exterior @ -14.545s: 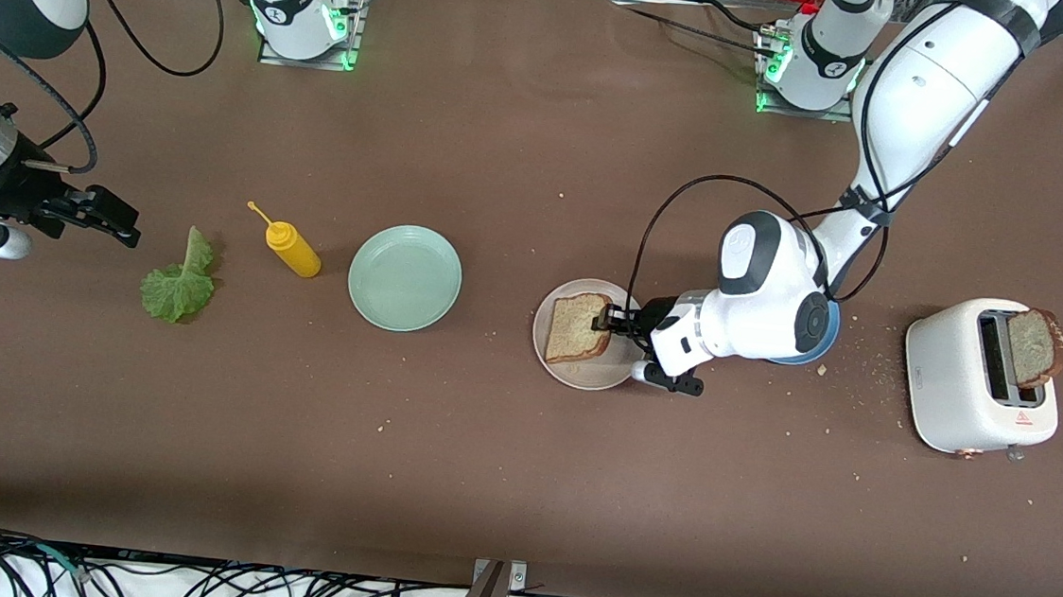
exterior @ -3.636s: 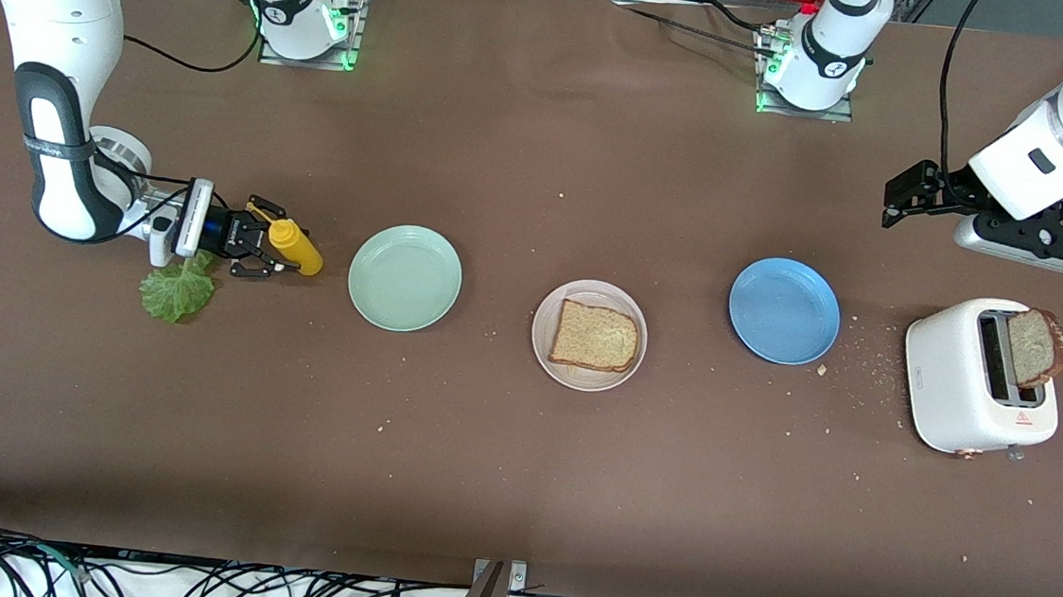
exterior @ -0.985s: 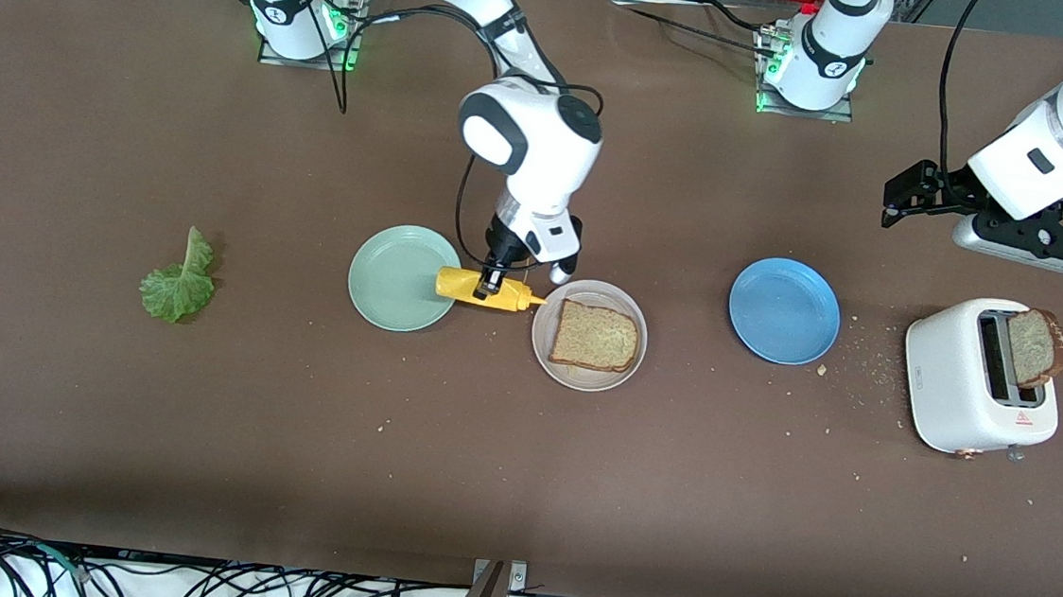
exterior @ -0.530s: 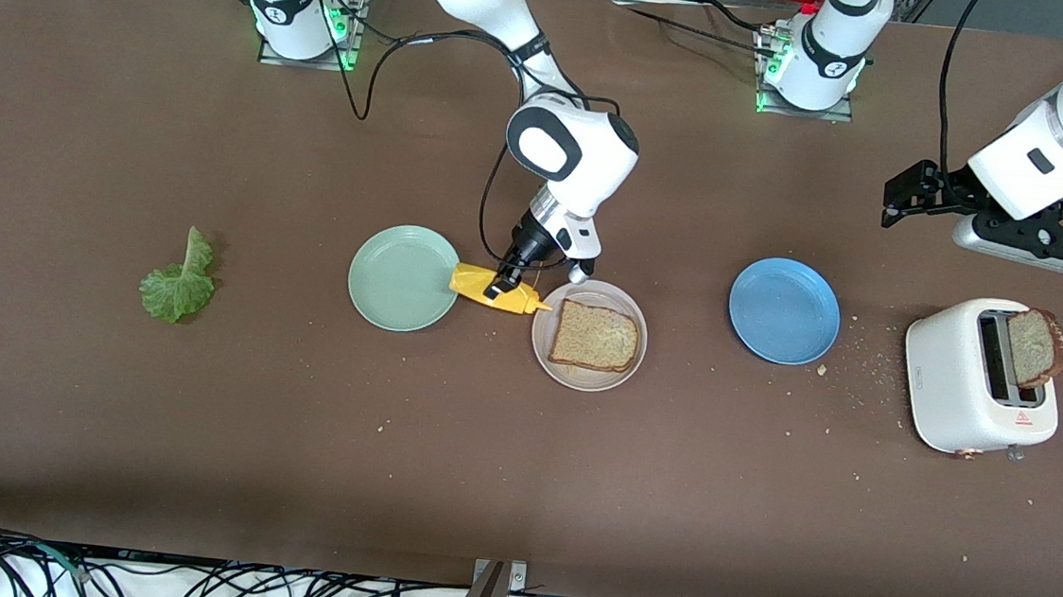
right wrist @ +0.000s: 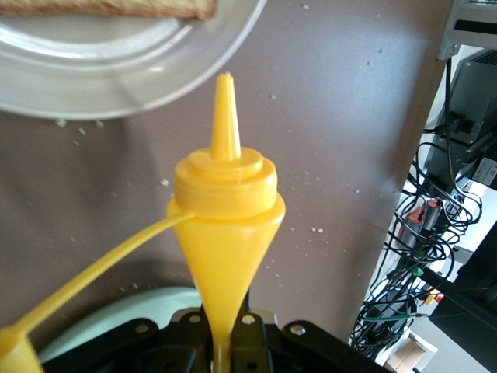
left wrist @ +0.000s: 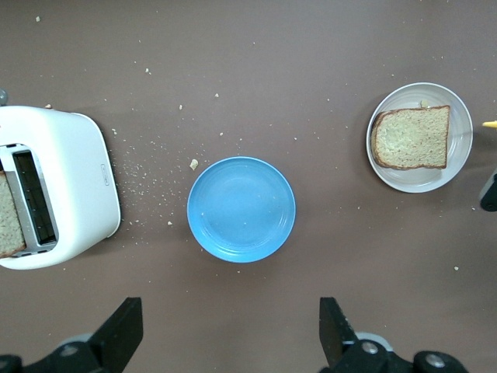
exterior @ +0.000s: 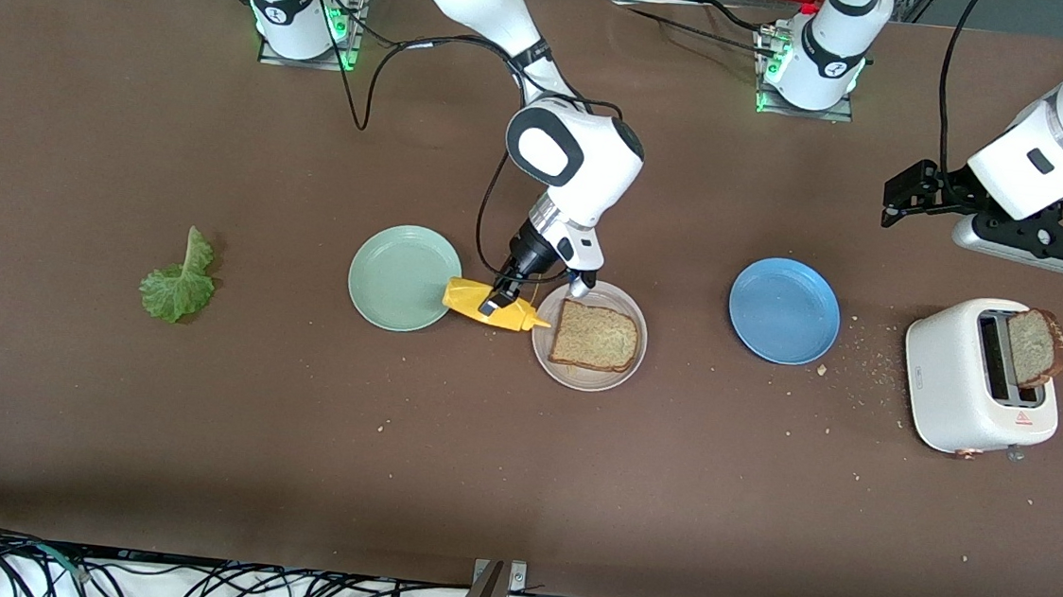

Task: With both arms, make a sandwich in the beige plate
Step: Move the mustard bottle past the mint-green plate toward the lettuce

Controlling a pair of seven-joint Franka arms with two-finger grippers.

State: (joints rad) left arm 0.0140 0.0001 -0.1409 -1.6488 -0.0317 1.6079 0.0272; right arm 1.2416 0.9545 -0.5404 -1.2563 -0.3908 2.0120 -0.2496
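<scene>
Front view: on the brown table (exterior: 517,487), the beige plate (exterior: 586,374) holds a single bread slice (exterior: 593,336) lying flat, crust outlined dark. The white toaster (exterior: 965,390) sits at the left arm's end of the table with a second bread slice (exterior: 1034,348) standing up out of its slot, crumbs scattered on the table near it. At the right arm's end lies the lettuce leaf (exterior: 177,282), well apart from the plates.

Between the mint-green plate (exterior: 395,278) and the beige plate, the right gripper (exterior: 498,298) is pinched tight on a yellow squeeze bottle (exterior: 483,305), held tilted on its side above the table with its nozzle aimed at the beige plate's rim. The right wrist view shows the nozzle (right wrist: 225,116) just short of that rim (right wrist: 155,85), the bottle's tethered cap (right wrist: 17,350) dangling free to one side.

A little farther from the camera than the beige plate, the blue plate (exterior: 784,310) sits bare between it and the toaster. Farther still, the left gripper (exterior: 909,197) waits in the air over bare table beside the toaster, its fingers (left wrist: 116,334) spread wide, looking down on the blue plate (left wrist: 241,208).
</scene>
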